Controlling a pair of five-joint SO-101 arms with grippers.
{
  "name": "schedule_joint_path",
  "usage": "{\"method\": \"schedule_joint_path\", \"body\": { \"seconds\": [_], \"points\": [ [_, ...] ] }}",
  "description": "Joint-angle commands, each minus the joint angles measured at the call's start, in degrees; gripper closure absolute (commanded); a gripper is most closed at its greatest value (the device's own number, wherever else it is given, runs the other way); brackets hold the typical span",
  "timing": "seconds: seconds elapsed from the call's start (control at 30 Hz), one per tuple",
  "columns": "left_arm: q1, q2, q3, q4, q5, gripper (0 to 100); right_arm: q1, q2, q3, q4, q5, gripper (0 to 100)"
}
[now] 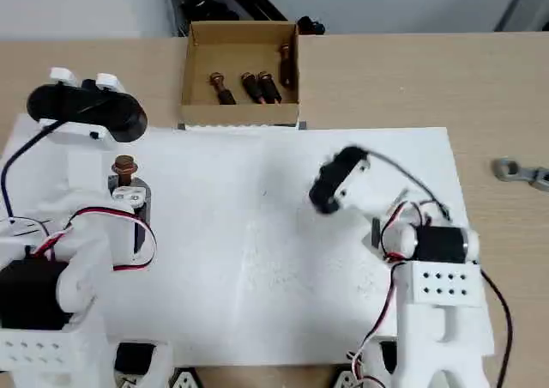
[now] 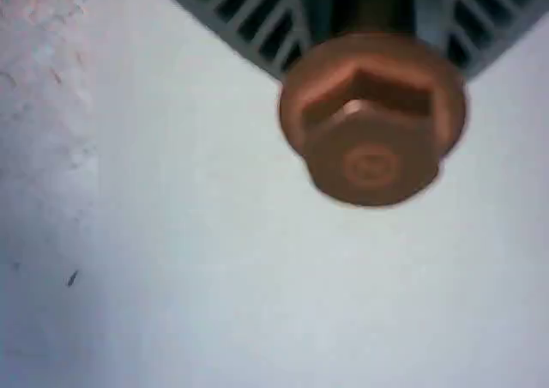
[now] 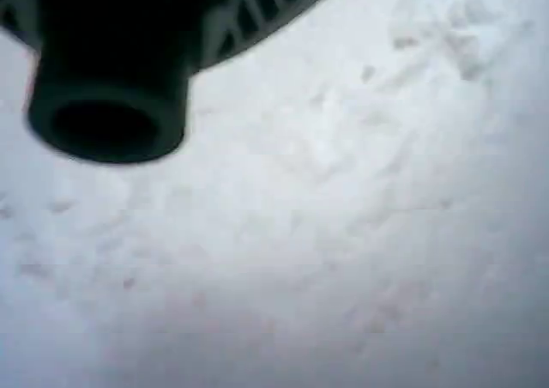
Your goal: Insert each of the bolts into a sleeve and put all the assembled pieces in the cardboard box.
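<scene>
Left gripper [image 1: 126, 182] clamps bolt [image 2: 371, 118]; right gripper [image 3: 111, 36] clamps sleeve [image 3: 107, 126]. Cardboard box [image 1: 240, 113], beyond both, holds roughly four assemblies [image 1: 249, 86]. This pair: insertion, boxing pending.

A robotics lab bench: a wooden worktop [image 1: 386, 79] carries a white mat [image 1: 257, 251] just in front of the cardboard box [image 1: 196, 70]. The left arm [image 1: 77, 259] and right arm [image 1: 437, 294], white with bare wiring, stand at the mat's edge farthest from the box. A metal tool [image 1: 519, 172] lies well to the box's right, and dark equipment [image 1: 214, 2] sits behind it.
</scene>
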Motion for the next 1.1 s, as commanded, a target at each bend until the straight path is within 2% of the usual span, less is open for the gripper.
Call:
{"method": "schedule_joint_path", "body": {
  "seconds": [0.0,0.1,0.33,0.57,0.67,0.77,0.93,1.07],
  "points": [
    [-0.4,-1.2,-0.1,-1.1,0.2,99,0.4,-1.9,-9.3,0.4,-6.8,99.7],
    [-0.4,-1.3,-0.2,-1.1,0.2,99,0.0,-7.1,-13.4,-0.5,-10.0,99.6],
    [-0.3,-1.3,-0.2,-1.1,0.2,99,-2.1,-23.8,-13.9,-8.9,-10.3,99.6],
    [-0.3,-1.3,-0.2,-1.1,0.2,99,1.1,-32.8,-5.1,-16.9,-13.6,99.6],
    [-0.3,-1.3,-0.2,-1.1,0.2,99,6.8,-32.7,-1.3,-20.4,-21.7,99.6],
    [-0.3,-1.3,-0.2,-1.1,0.2,99,8.7,-33.1,1.5,-22.3,-34.6,99.5],
    [-0.3,-1.3,-0.2,-1.1,0.2,99,6.9,-33.1,4.1,-24.2,-55.7,99.5],
    [-0.3,-1.2,-0.2,-1.1,0.2,99,1.8,-33.1,5.2,-24.6,-64.1,99.6]
  ]
}}
